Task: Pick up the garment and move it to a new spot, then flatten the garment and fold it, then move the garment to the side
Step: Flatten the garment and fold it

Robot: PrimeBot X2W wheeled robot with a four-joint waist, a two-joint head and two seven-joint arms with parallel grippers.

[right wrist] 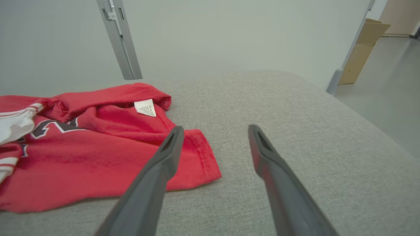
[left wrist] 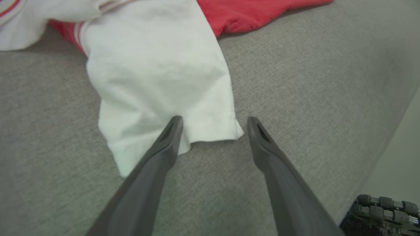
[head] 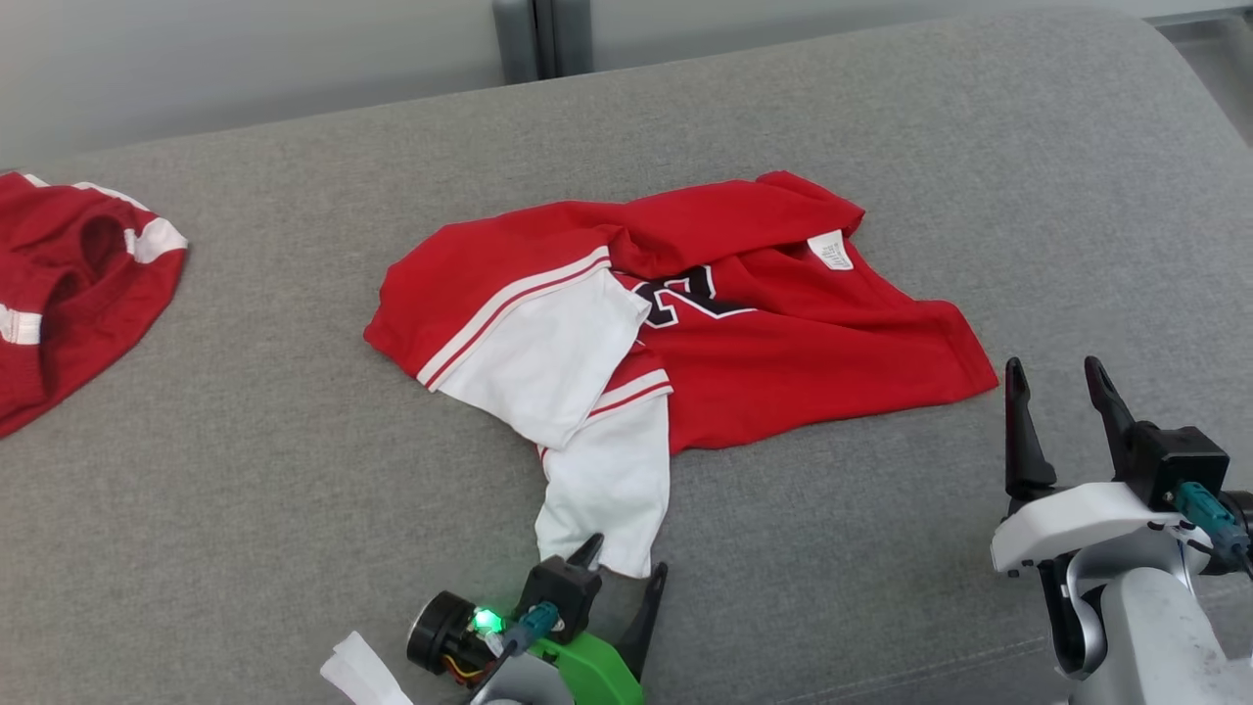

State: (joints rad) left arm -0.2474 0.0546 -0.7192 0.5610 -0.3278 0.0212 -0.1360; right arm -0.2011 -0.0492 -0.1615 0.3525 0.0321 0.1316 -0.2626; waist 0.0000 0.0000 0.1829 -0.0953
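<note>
The garment point(head: 744, 323) is a red shirt with white sleeves and dark lettering, lying crumpled in the middle of the grey cushion point(head: 881, 147). One white sleeve point(left wrist: 154, 75) trails toward the near edge. My left gripper point(head: 626, 573) is open right at that sleeve's cuff, with the cuff's corner between the fingers point(left wrist: 164, 154); the cuff's hem lies just inside the fingertips. To the right of the shirt's lower right corner point(right wrist: 203, 164) my right gripper point(head: 1057, 377) stands open and empty. The red body with its white label point(right wrist: 145, 107) lies left of the right gripper point(right wrist: 213, 131).
A second red and white garment point(head: 69, 284) lies at the cushion's far left. A pale wall with a grey post point(right wrist: 119, 39) stands behind. The cushion's right side drops to the floor, where a cardboard box point(right wrist: 361, 49) stands.
</note>
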